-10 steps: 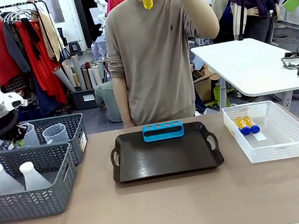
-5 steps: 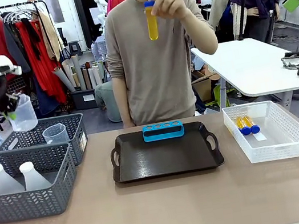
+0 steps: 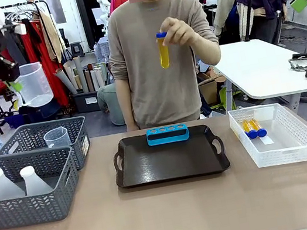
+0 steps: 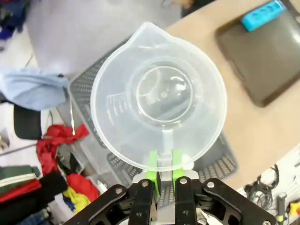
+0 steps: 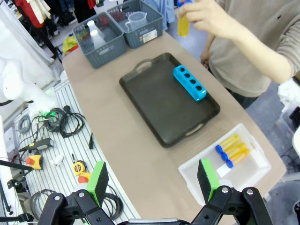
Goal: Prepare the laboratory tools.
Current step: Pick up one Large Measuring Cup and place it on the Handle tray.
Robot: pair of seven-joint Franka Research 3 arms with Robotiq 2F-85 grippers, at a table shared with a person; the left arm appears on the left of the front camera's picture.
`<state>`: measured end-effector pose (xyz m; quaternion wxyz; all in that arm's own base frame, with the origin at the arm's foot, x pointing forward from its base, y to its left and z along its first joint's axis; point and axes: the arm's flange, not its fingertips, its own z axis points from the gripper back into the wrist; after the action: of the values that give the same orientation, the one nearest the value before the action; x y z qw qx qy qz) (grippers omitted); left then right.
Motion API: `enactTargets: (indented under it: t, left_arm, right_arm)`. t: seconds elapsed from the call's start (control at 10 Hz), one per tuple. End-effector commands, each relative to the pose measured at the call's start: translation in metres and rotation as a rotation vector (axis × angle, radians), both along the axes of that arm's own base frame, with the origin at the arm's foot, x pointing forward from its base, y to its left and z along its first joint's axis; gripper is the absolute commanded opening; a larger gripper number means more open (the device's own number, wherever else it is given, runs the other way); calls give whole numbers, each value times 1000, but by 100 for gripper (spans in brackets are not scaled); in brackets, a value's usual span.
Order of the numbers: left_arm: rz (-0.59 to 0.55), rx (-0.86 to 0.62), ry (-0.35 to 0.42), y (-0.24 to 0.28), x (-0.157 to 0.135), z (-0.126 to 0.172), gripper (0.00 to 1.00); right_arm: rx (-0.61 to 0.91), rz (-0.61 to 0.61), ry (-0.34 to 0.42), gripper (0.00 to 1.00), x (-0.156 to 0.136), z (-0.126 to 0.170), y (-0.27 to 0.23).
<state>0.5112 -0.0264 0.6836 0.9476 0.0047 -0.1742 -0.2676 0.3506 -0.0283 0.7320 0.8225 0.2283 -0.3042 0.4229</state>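
Observation:
My left gripper [image 3: 16, 87] is shut on the handle of a clear measuring jug [image 3: 33, 84], held high above the grey baskets at the far left. In the left wrist view the green fingers [image 4: 152, 164] pinch the handle of the jug [image 4: 159, 93], seen from above its mouth. A second jug [image 3: 56, 136] stands in the back grey basket, and two whitish conical flasks [image 3: 19, 181] in the front one. The person holds an orange-yellow tube [image 3: 163, 50] with a blue cap above the tray. More tubes [image 3: 254, 128] lie in the white mesh basket. My right gripper [image 5: 153, 180] is open, high over the table.
A dark tray [image 3: 170, 159] sits mid-table with a blue tube rack [image 3: 167, 134] at its far edge. The white mesh basket [image 3: 300, 139] stands to its right, two grey baskets [image 3: 32, 205] to its left. Cables and tools [image 5: 61, 126] lie on a side shelf.
My left arm has lifted the jug up out of the back grey basket and to the right. The person has lowered the tube from head height to chest height.

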Motion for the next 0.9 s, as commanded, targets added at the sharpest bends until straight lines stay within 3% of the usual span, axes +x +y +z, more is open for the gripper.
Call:
enactTargets:
  t: [0.0, 0.2, 0.3, 0.6, 0.7, 0.8]
  left_arm:
    - [-120, -32, 11, -3, -9, 23, 0]
    - [-219, -46, 25, -19, -20, 32, 0]
    - [-116, -17, 2, -18, -17, 25, 0]
    - [-116, -17, 2, -18, -17, 25, 0]
    - [-146, -25, 14, -21, -16, 26, 0]
    - [-247, -2, -3, -50, -17, 15, 0]
  right_arm:
    - [30, 2, 2, 100, 0, 4, 3]
    - [30, 2, 2, 100, 0, 4, 3]
    - [30, 2, 2, 100, 0, 4, 3]
    - [30, 2, 2, 100, 0, 4, 3]
    - [30, 2, 2, 100, 0, 4, 3]
    - [30, 2, 2, 100, 0, 4, 3]
